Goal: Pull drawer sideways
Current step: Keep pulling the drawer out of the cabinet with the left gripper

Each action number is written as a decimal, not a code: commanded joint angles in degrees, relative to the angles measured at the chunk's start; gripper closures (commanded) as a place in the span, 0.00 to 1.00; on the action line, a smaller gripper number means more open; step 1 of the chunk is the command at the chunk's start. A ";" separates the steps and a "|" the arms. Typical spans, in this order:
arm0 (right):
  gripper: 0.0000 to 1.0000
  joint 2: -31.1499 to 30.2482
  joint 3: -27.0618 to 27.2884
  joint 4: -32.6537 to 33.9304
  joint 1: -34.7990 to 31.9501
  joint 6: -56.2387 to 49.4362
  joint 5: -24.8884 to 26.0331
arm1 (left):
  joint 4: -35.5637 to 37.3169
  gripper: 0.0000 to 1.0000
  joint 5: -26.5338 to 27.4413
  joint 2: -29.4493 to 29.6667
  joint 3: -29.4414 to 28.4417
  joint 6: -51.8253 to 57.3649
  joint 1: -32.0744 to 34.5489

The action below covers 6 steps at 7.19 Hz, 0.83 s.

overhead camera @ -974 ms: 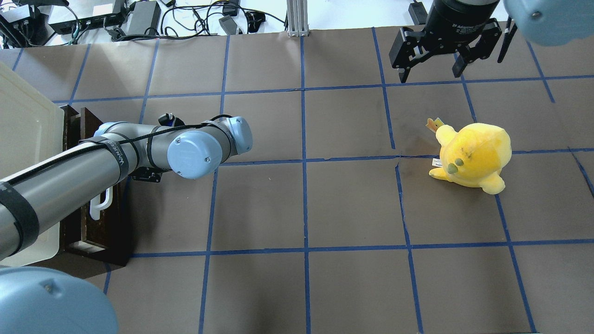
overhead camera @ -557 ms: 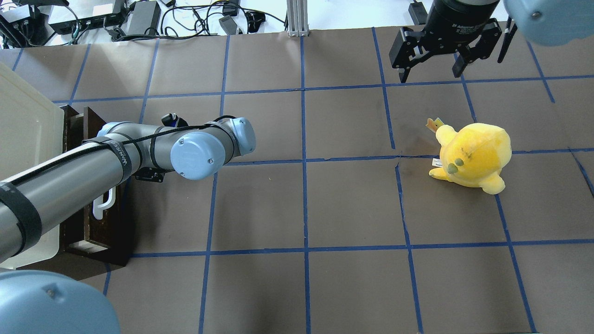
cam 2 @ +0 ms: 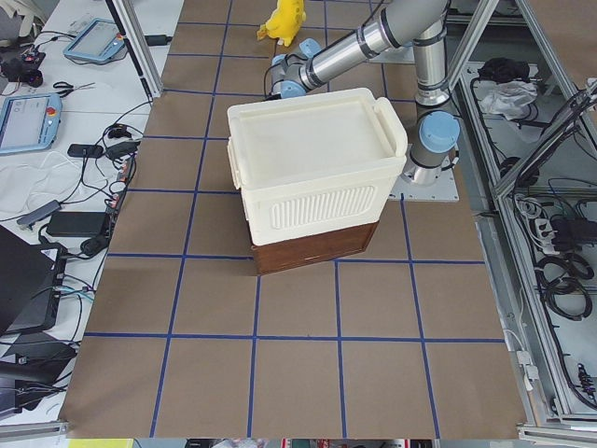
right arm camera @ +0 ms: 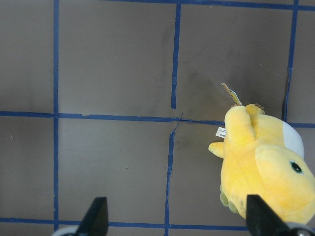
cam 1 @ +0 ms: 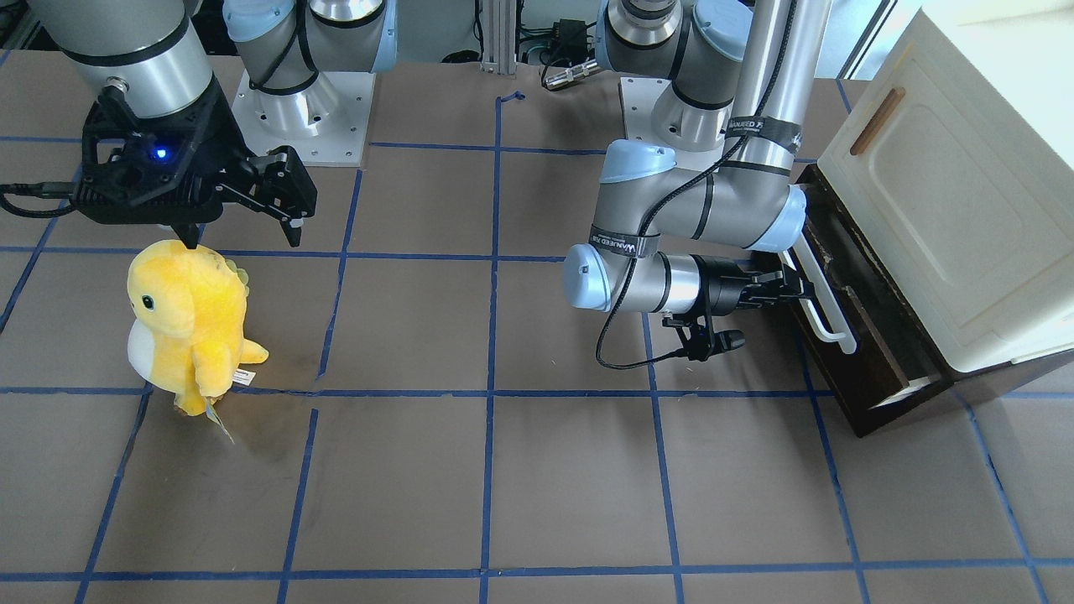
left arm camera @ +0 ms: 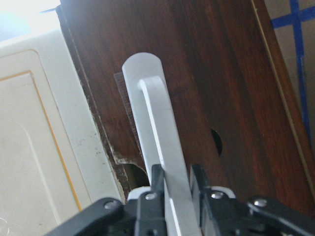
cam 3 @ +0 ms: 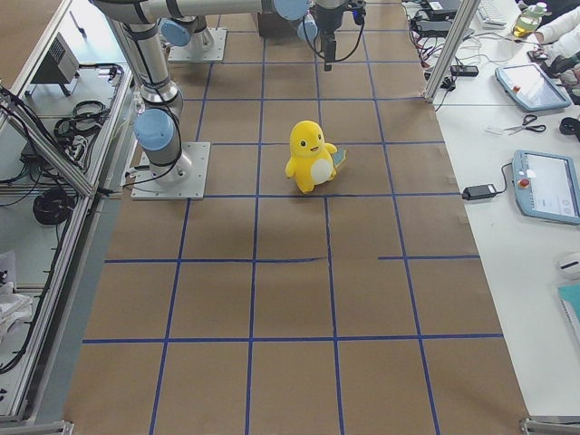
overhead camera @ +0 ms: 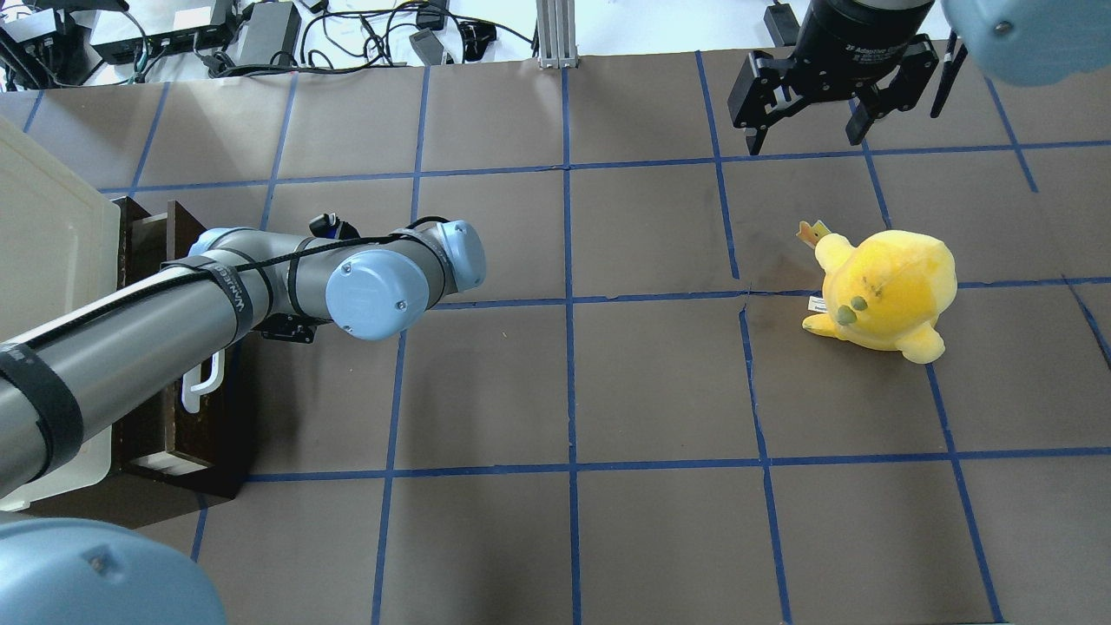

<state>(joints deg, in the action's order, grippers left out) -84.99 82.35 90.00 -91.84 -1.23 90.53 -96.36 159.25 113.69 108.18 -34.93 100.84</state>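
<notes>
The dark brown drawer [cam 1: 841,379] stands partly pulled out from under the cream-white cabinet [cam 1: 948,210]. It also shows in the overhead view [overhead camera: 208,434]. Its long white bar handle [cam 1: 826,310] runs along the front. My left gripper [cam 1: 793,289] is shut on this handle; in the left wrist view the gripper [left arm camera: 174,179] has both fingers pressed on the white bar [left arm camera: 155,123]. In the overhead view my left arm hides most of the handle [overhead camera: 201,386]. My right gripper [overhead camera: 807,130] is open and empty, hovering at the far side of the table.
A yellow plush toy [overhead camera: 885,291] stands on the table's right part, below and near my right gripper [cam 1: 243,237]; it shows in the right wrist view [right arm camera: 266,162]. The cabinet [overhead camera: 43,260] fills the left edge. Blue tape lines grid the brown table.
My left arm has moved rightward in the overhead view with the handle in its grip. The drawer has slid further out from under the cabinet. The right arm has not moved.
</notes>
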 commanded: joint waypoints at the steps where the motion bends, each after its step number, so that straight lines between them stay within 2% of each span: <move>1: 0.00 0.00 0.00 0.00 0.00 0.00 0.00 | 0.12 0.76 -0.25 0.04 -0.07 0.03 1.01; 6: 0.00 0.00 0.00 0.00 0.00 0.00 0.00 | -0.41 0.76 -0.25 -0.13 -0.86 0.21 1.55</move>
<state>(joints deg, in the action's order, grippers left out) -84.99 82.36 90.00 -91.84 -1.23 90.53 -96.70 159.00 113.56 107.37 -34.73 102.28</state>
